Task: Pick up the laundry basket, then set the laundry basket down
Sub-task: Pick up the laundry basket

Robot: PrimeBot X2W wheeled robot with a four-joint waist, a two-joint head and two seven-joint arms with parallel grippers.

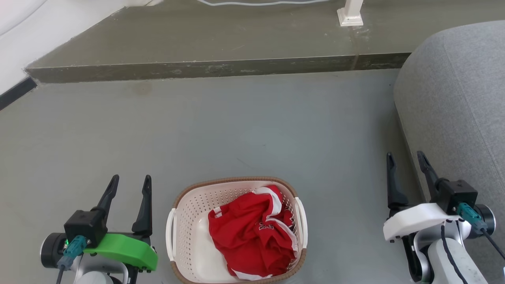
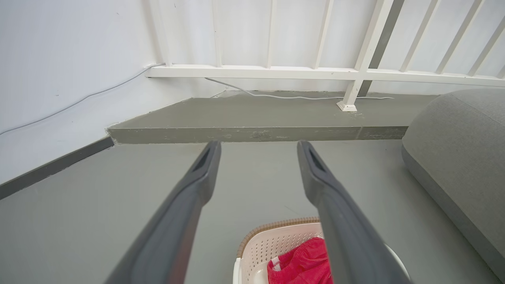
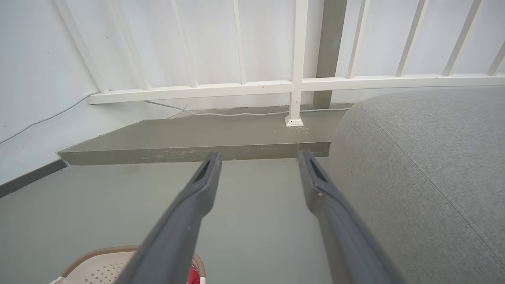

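The laundry basket [image 1: 185, 221] sits on the grey floor at the bottom middle of the head view, cream-white with a brown rim and white side handles. A crumpled red garment [image 1: 252, 232] lies inside it. My left gripper [image 1: 131, 181] hangs open to the basket's left, apart from it, nothing between its fingers. My right gripper [image 1: 406, 159] stands open well to the basket's right. In the left wrist view the basket [image 2: 272, 240] peeks out between that gripper's [image 2: 258, 148] fingers. The right wrist view shows the basket's rim [image 3: 98, 254] at the lower left of that gripper [image 3: 258, 159].
A grey cushioned sofa [image 1: 457, 98] stands close beside my right arm. A raised concrete step [image 1: 217, 67] runs across the far side, with a white railing post [image 1: 350, 14] and a cable [image 2: 284, 96] on it. A white wall [image 2: 59, 71] closes the left.
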